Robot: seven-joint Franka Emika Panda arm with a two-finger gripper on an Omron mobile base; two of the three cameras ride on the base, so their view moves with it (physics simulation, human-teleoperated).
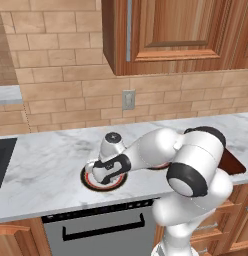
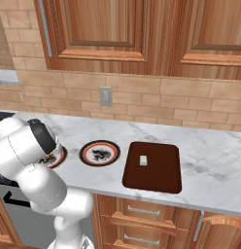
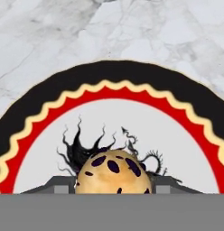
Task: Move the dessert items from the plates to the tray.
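A round tan cookie [image 3: 114, 173] with dark spots lies on the white centre of the left plate [image 1: 103, 186], which has a black rim and a red ring. My gripper [image 3: 114, 182] reaches straight down onto it, and a dark fingertip [image 3: 64, 184] presses each side of the cookie. In the left base view the hand [image 1: 103, 169] covers most of that plate. A second like plate [image 2: 99, 153] sits to the right with nothing on it. Further right, the dark reddish-brown tray [image 2: 163, 177] holds the white cube-like lump [image 2: 143, 160].
The marble counter [image 2: 210, 155] runs left to right, with its front edge close to the plates. A dark cooktop [image 1: 1, 160] sits at the far left. Wooden wall cabinets [image 2: 98, 29] hang above, and an outlet [image 2: 106, 96] is on the brick wall.
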